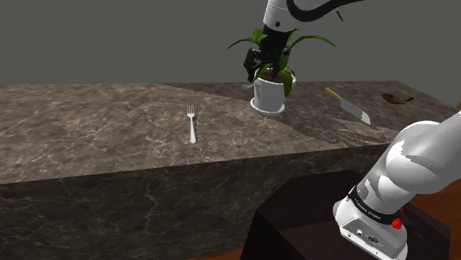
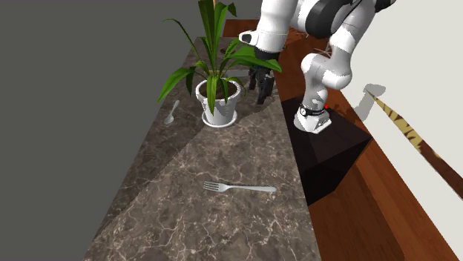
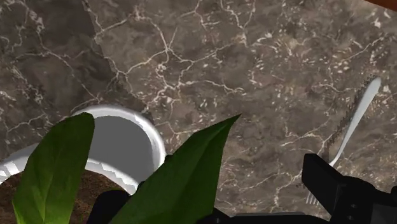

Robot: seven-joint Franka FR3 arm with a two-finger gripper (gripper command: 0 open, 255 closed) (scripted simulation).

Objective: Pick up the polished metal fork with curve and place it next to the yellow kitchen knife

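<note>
The metal fork (image 1: 191, 124) lies flat on the dark marble counter (image 1: 111, 125), with its tines pointing away from the counter's front edge; it also shows in the second exterior view (image 2: 239, 187). The yellow-handled knife (image 1: 347, 105) lies far to the shoulder view's right, past the potted plant. My gripper (image 1: 257, 74) hangs above the counter beside the plant's white pot (image 1: 269, 92), well away from the fork. In the wrist view the fingers (image 3: 331, 184) stand wide apart, with green leaves between them and nothing held.
The potted plant (image 2: 219, 104) with long leaves stands between the fork and the knife. A spoon (image 2: 171, 113) lies behind the pot. A brown object (image 1: 397, 97) sits at the counter's far right.
</note>
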